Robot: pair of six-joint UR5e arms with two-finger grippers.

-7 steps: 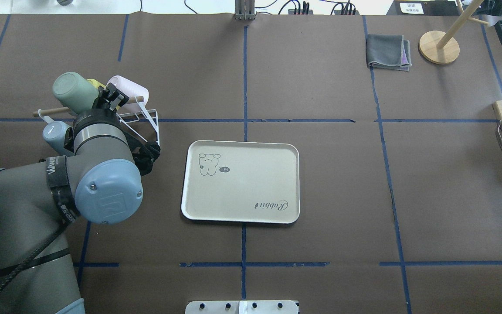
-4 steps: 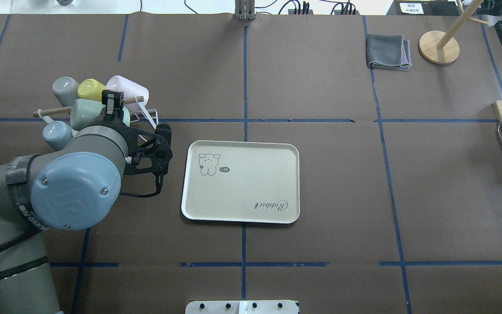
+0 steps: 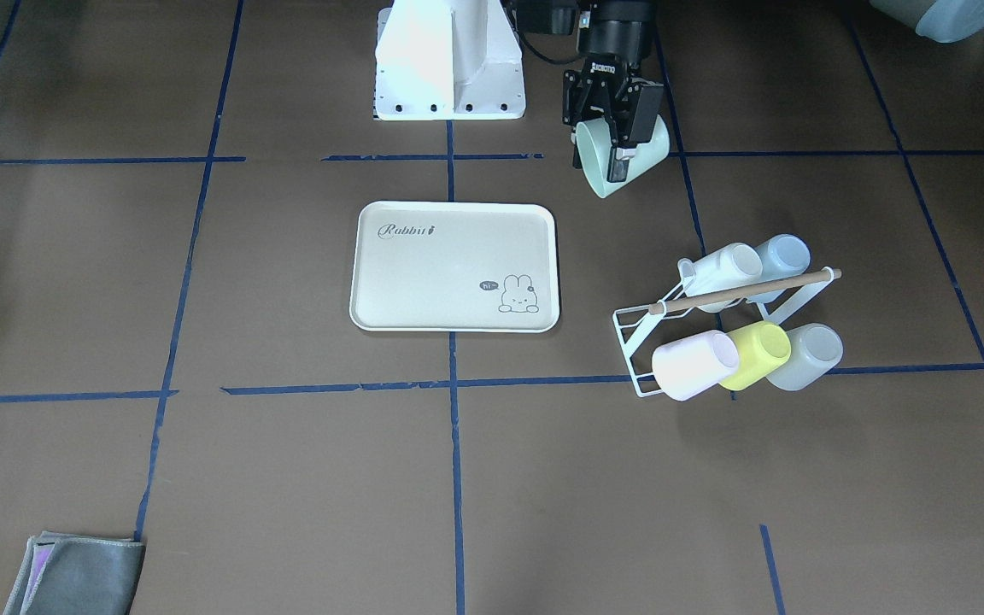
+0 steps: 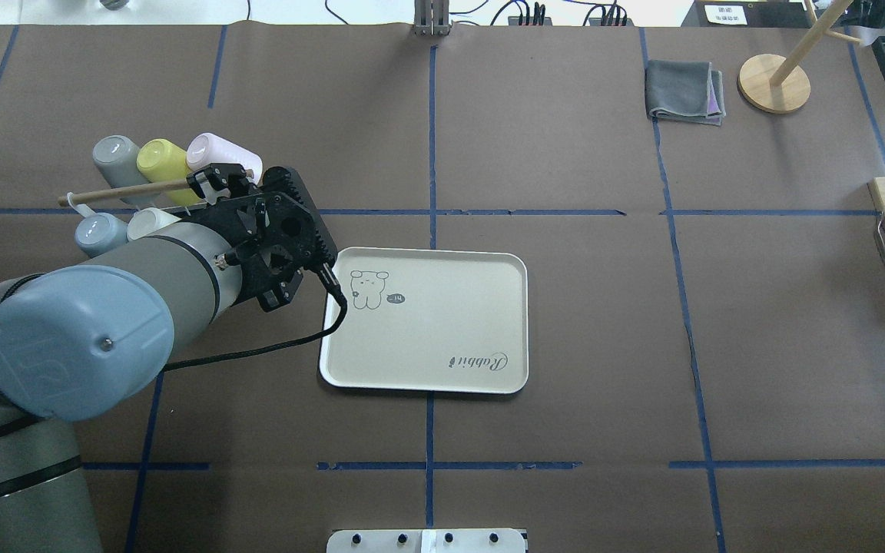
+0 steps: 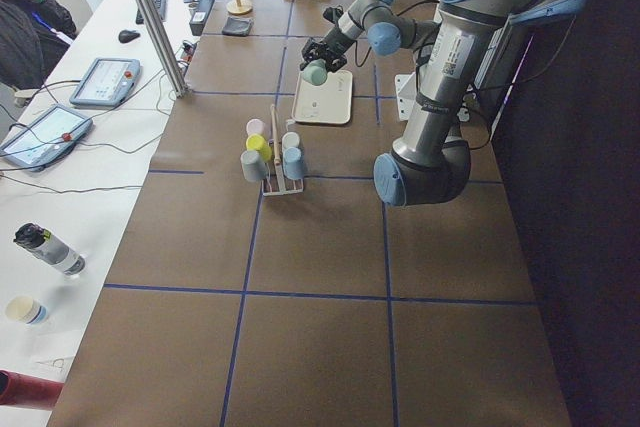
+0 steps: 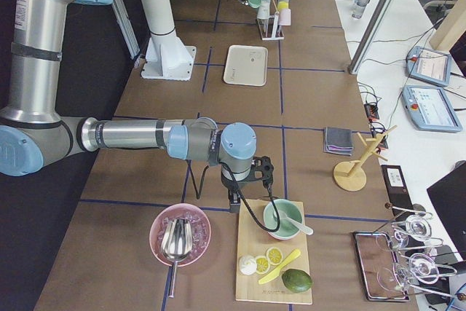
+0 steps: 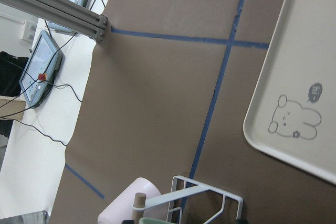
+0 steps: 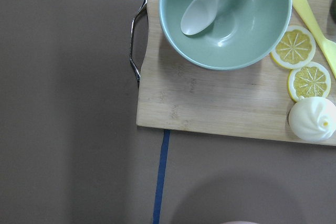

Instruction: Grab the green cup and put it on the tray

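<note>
Holding the green cup [image 3: 593,169] tilted between clamped fingers [image 3: 620,162], the left gripper [image 3: 601,152] is hanging beside the tray [image 3: 449,278], not over it, likely risking a toppled landing since the mouth is pointing sideways

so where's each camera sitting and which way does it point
Front-facing: across the table, looking down toward the base; left gripper holds the green cup off the tray.
Overhead: behind the robot, looking forward and down; left arm shows at left.
Left: table's end, looking along it; left arm near.
Right: opposite end; right arm near, over a board.
Left wrist: down on tray corner and rack.
Right wrist: down on the bowl on the board.
Front-facing and overhead share tray and rack.
</note>
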